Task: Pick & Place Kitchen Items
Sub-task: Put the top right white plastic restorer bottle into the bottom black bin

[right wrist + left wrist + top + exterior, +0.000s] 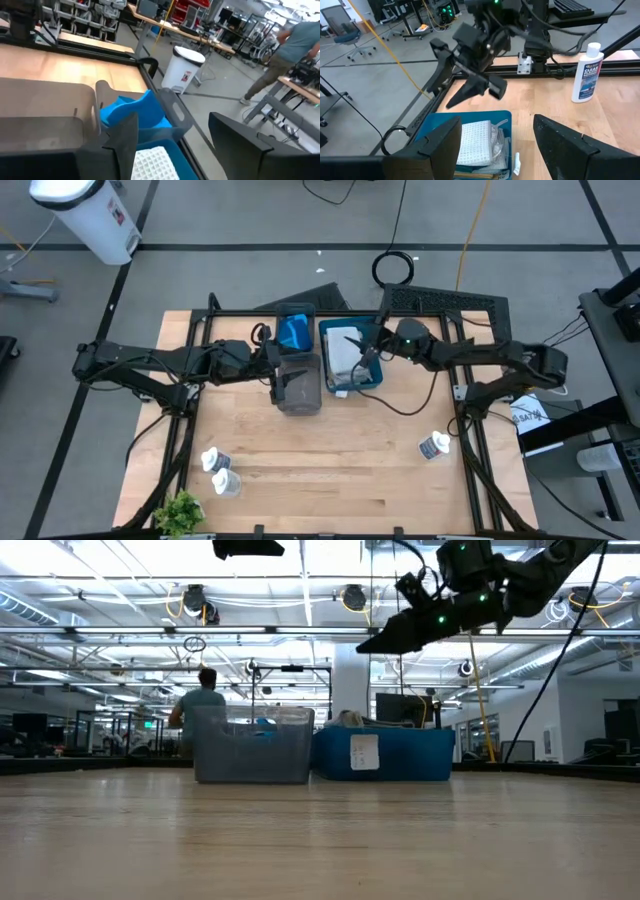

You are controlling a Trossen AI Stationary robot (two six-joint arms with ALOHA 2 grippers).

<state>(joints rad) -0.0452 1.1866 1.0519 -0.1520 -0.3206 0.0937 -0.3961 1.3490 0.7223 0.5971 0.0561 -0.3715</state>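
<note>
Two rectangular trays stood side by side at the far middle of the pale wooden table (330, 470): a grey plastic tray (298, 392) on the left and a teal plastic tray (352, 370) on the right, touching or nearly so. Just behind the grey tray lay a bright-blue item (294, 332), seemingly held in a dark container; the right wrist view showed it (134, 114) as a crumpled blue shape beyond the grey tray's wall.

The teal tray held a folded white waffle-textured cloth (475, 142) with other folded cloths beneath it, hard to tell apart.

The left gripper (281, 385) hung over the grey tray, its two dark fingers (440, 145) spread wide with nothing between them. The right gripper (362, 358) hovered above the teal tray, raised clear of it in the low view (385, 640). In the left wrist view its fingers (470, 92) were parted and held nothing.

Three small white bottles with blue marks stayed out on the table. Two of them (218, 470) lay close together near the front-left, beside a small green leafy plant (178, 512) at the front edge. The third bottle (434, 446) stood near the front-right by the frame post, and the left wrist view showed it (587, 72) upright.

A white bin (88, 215) stood on the floor beyond the table's far-left corner. A person in a teal shirt (295, 45) stood in the room behind.
</note>
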